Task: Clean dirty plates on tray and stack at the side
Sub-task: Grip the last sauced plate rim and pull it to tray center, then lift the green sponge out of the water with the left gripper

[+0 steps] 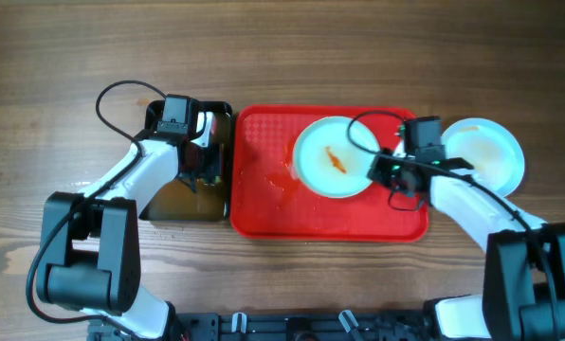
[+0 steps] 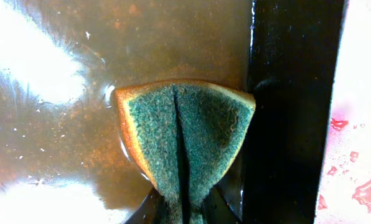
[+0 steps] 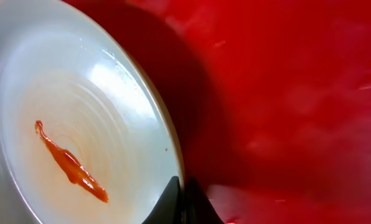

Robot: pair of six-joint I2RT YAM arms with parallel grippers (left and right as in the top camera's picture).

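Sponge (image 2: 185, 137) sits squeezed in the left hand (image 2: 184, 208) with brown water (image 2: 67, 155) below it, and the right hand (image 3: 182, 202) pinches the near rim of a smeared plate (image 3: 79, 112) on the tray (image 3: 285, 93).

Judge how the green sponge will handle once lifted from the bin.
Probably soft and floppy: the sponge is creased and folded where the jaws of the left gripper pinch it. Likely waterlogged, so heavy for its size and dripping, since it hangs over brownish water in the black bin.
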